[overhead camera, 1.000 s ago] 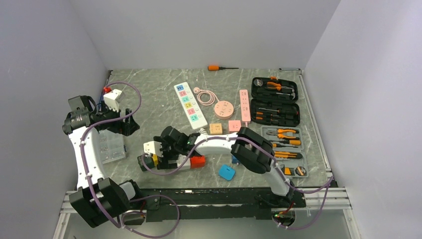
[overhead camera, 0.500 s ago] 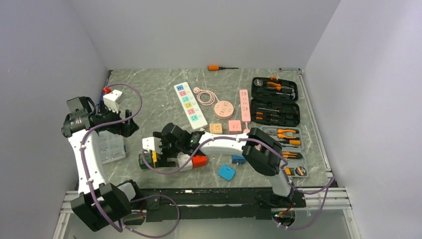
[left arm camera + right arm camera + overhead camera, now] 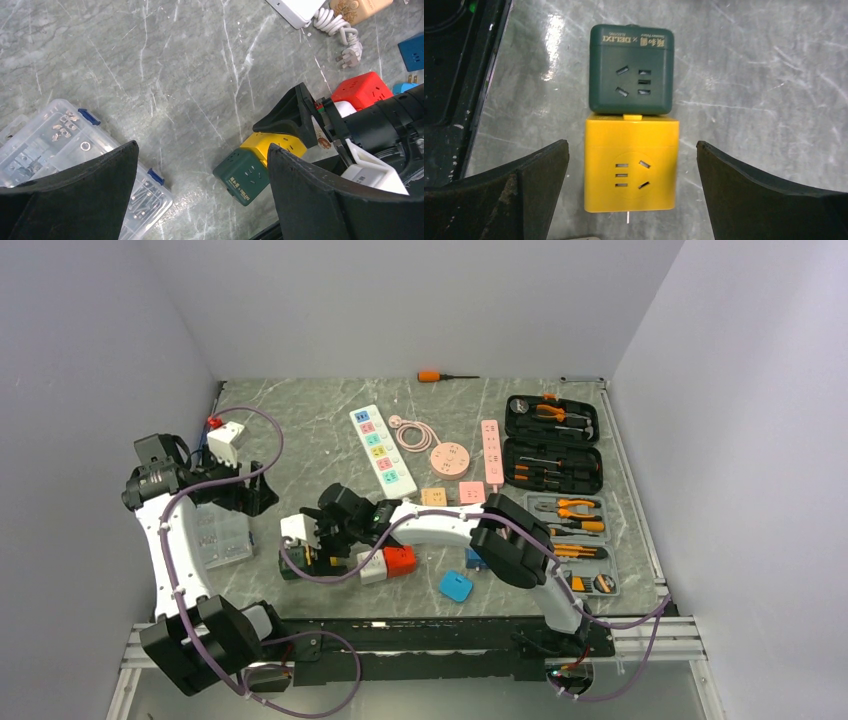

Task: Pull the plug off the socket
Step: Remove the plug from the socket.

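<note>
right hand (image 3: 631,145) spread over yellow cube (image 3: 631,172), red cube (image 3: 400,561) near

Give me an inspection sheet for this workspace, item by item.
Surface: grey marbled table, partly covered.
Job's things: yellow cube and green cube joined end to end, lying flat.
Clutter: white power strip, pink strip, tool case, red cube, blue cube, clear parts box, screwdriver.
Hands: right hand open, straddling the yellow cube, fingers clear of it; left hand open over bare table.
Cables: purple cables loop along both arms.
Surroundings: plain grey walls.
</note>
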You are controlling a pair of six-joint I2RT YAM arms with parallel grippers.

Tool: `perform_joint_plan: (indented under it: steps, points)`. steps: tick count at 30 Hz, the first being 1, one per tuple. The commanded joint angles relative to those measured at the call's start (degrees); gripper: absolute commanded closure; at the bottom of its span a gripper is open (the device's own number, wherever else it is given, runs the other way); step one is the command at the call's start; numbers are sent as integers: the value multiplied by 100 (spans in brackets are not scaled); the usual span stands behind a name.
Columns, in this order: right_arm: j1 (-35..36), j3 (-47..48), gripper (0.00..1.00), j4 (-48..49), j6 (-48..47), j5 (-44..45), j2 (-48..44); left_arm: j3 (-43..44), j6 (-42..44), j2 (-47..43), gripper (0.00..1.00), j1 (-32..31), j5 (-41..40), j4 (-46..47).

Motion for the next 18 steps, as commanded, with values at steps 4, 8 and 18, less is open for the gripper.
perform_joint_plan:
  steps: [4,8,18]
  points:
    - [-58,-232,0,366,144,-205,67,384,76,167,1,64,406,-161]
    - [-100,-168,0,536,194,-119,258,405,49,125,1,64,480,-196]
    - [-118,57,12,800,466,-134,654,503,61,228,1,64,525,-298]
